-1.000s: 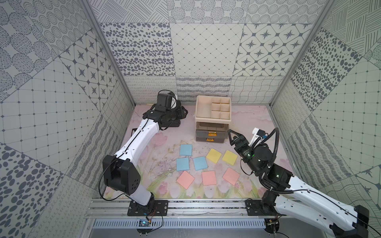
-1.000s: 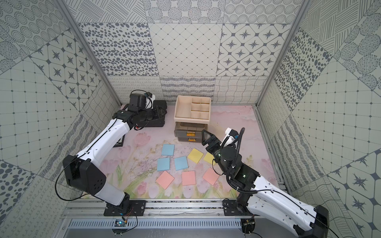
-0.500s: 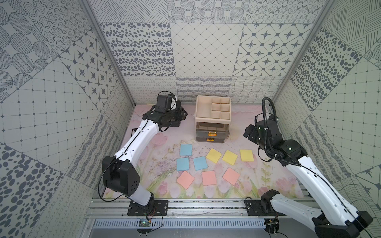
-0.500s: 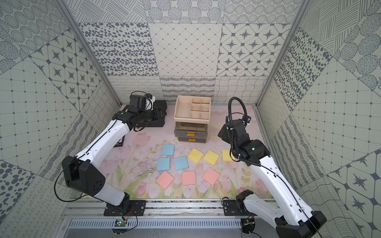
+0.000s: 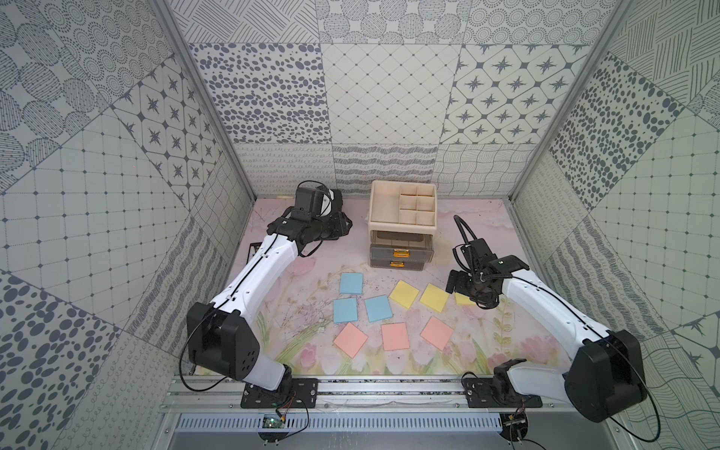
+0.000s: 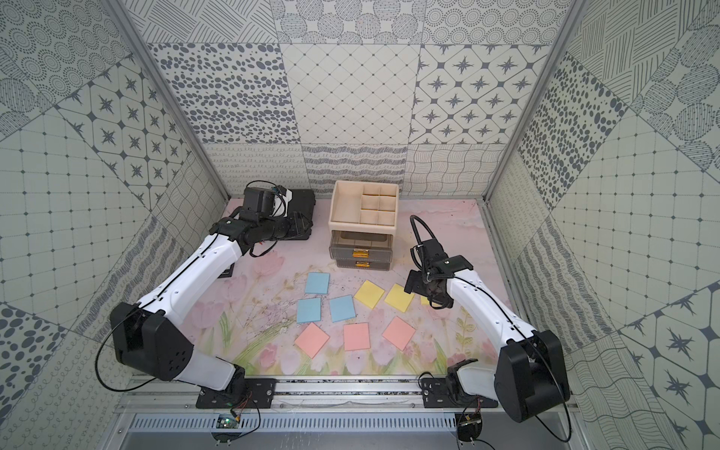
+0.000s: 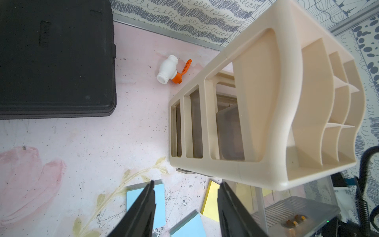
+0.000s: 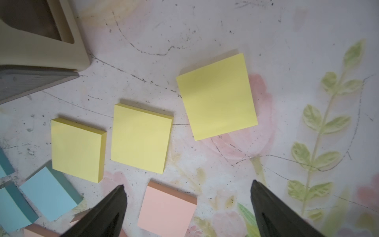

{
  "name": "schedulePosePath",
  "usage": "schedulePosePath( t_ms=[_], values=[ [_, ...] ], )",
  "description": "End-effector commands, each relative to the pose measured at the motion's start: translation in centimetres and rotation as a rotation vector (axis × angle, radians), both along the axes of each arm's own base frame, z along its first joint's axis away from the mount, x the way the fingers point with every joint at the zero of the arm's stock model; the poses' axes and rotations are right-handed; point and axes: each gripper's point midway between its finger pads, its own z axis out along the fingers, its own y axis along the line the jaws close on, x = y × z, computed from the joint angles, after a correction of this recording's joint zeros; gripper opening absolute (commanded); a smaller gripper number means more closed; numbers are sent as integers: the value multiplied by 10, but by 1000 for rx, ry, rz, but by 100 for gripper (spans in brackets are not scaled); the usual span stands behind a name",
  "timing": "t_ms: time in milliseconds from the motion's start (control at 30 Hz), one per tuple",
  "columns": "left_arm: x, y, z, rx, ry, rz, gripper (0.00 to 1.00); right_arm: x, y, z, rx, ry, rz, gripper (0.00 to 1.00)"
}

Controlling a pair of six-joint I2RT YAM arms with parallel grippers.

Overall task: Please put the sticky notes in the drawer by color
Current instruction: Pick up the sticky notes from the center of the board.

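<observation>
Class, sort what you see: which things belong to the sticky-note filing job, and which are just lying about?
Job: blue sticky notes, yellow sticky notes, pink sticky notes, drawer cabinet.
Lying about: black case, white valve with orange handle.

Twice from high in front, down over pink floral worktop — close from each wrist, sharing cream plastic cabinet.

Nothing readable here that we can find. The black case at the far left has a small embossed mark on its lid, too faint for us to make out. The sticky notes show plain faces.
</observation>
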Motion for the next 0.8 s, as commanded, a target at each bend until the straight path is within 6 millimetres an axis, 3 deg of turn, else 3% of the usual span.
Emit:
schedulePosePath(
  t_ms=[0, 367, 600, 767],
  values=[
    [-2, -1, 1, -8, -11, 1, 53, 10, -10, -7, 6, -20, -24, 99],
    [2, -2, -4, -12, 5, 9, 53, 23, -22, -36, 1, 62, -8, 98],
    [3, -2, -7, -6, 13, 15, 53, 23, -38, -41, -85, 91, 4, 99],
    [5, -3, -12, -9, 29, 17, 53, 29, -37, -44, -65, 96, 39, 99]
  ],
)
